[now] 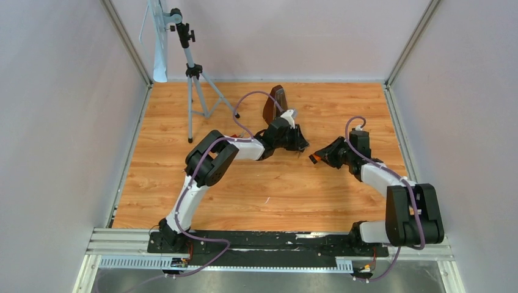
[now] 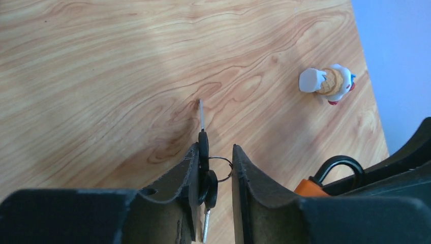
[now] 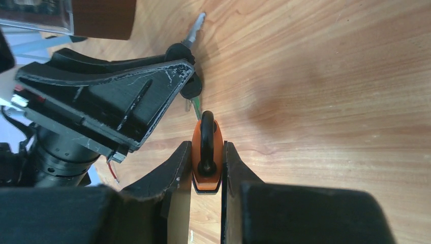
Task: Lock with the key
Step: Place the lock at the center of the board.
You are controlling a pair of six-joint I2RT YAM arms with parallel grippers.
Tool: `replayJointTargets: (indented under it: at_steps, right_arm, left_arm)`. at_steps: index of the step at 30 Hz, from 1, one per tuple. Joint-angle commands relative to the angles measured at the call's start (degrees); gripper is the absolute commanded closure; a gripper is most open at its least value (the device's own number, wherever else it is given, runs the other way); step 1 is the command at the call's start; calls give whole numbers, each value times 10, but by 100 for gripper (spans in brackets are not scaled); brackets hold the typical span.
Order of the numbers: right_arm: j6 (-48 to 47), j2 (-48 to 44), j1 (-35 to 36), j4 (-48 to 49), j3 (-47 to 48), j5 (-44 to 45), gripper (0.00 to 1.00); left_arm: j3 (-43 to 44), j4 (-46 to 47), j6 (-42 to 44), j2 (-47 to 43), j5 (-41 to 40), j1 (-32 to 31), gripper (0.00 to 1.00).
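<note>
At left, our left gripper pinches the key, blade jutting straight out beyond its jaws; just beside it at right, our right gripper clamps the orange padlock, shackle away from the key, keyhole out of sight.

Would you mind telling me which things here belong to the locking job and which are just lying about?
Job in hand:
- keys, held in the left fingers
- orange padlock, held in the right fingers

Lying about:
- toy figure
- tripod
- brown object behind the left arm
</note>
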Motion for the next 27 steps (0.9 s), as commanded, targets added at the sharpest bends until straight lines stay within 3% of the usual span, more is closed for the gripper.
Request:
replayJointTargets:
  at_steps: [1, 3, 5, 11, 14, 18, 20, 22, 27]
  right_arm:
    - [-17, 52, -1, 66, 24, -37, 100]
    - [-17, 83, -1, 72, 38, -46, 100]
    - [-13, 109, -1, 82, 46, -50, 100]
    - [9, 168, 0, 116, 59, -69, 98]
    - [11, 192, 1, 105, 73, -71, 80]
    - [1, 172, 1, 60, 73, -19, 38]
    - [-15, 146, 2, 23, 80, 17, 25]
    - [-34, 127, 3, -25, 98, 51, 18]
    - [-47, 94, 16, -79, 127, 113, 14]
  left_arm:
    - [28, 53, 10, 10, -8, -4, 57]
    - [27, 43, 21, 5, -9, -4, 42]
    - [23, 22, 33, -9, -27, -4, 32]
    - [-11, -51, 48, -67, -117, -4, 19]
    - [-38, -78, 39, -94, -153, -4, 19]
    - [-98, -98, 35, -156, -213, -4, 18]
    - [-133, -106, 34, -197, -225, -4, 18]
    - [-165, -118, 33, -252, -235, -4, 17]
    - [-236, -216, 26, -353, -269, -4, 15]
